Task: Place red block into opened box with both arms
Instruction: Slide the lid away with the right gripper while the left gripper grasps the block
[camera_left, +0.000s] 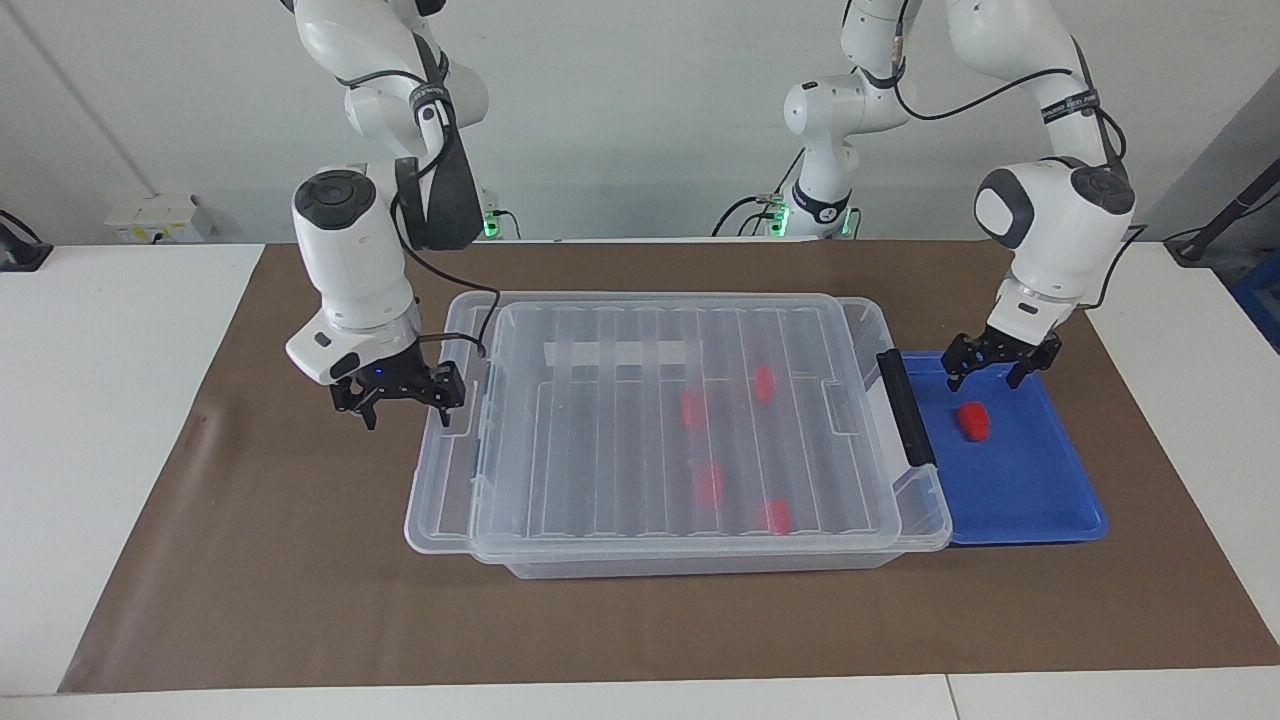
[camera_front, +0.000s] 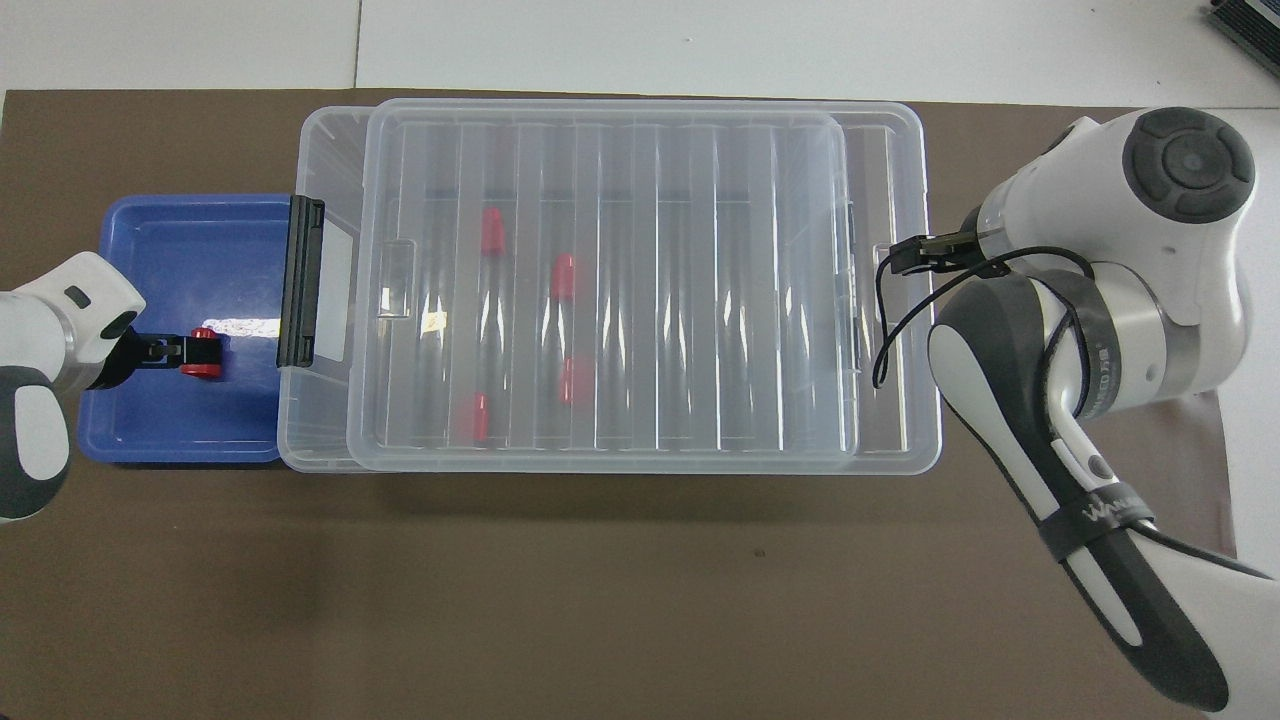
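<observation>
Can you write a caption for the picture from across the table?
Left gripper hovers over red block in blue tray; right gripper at slid-back lid.

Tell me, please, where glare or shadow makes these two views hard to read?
Overhead view: bright streaks of glare run along the ribbed lid, smearing the red blocks beneath; a white glint lies on the blue tray. Facing view: the lid hazes those blocks too, while the red block on the tray stays crisp.

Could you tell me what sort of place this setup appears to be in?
Probably a robotics lab: two arms mounted at a white table with a brown mat, a wall socket, and staged props.
</observation>
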